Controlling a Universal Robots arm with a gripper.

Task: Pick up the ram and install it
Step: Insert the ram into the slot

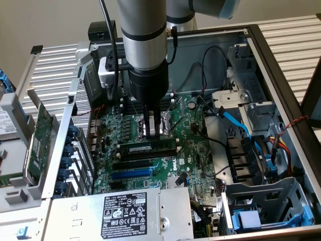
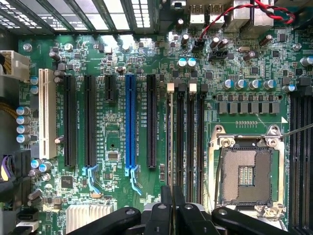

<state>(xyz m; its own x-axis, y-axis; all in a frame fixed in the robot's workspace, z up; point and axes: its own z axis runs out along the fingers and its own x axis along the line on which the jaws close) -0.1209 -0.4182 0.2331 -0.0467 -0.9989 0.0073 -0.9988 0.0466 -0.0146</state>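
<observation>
- While the gripper hangs straight down inside the case, its fingers are pinched nearly together on the upper edge of the ram. I judge this a grasp, with the stick directly beneath the fingertips and not off to any side.
- Taking the blue slot as the mark, the ram lies parallel to it. It is on the side of the blue slot toward the CPU socket, with one black expansion slot between them.
- From the wrist view the ram shows edge-on as a thin line running away from the gripper. Its long axis runs along the blue slot, over the memory slot nearest to it. The other memory slots lie farther from the blue slot.
- The grasp sits near the stick's middle, so both ends reach out about evenly along the slot.
- The stick looks level and lined up with its slot. I cannot tell whether it is fully seated or only resting at the slot's mouth.
</observation>
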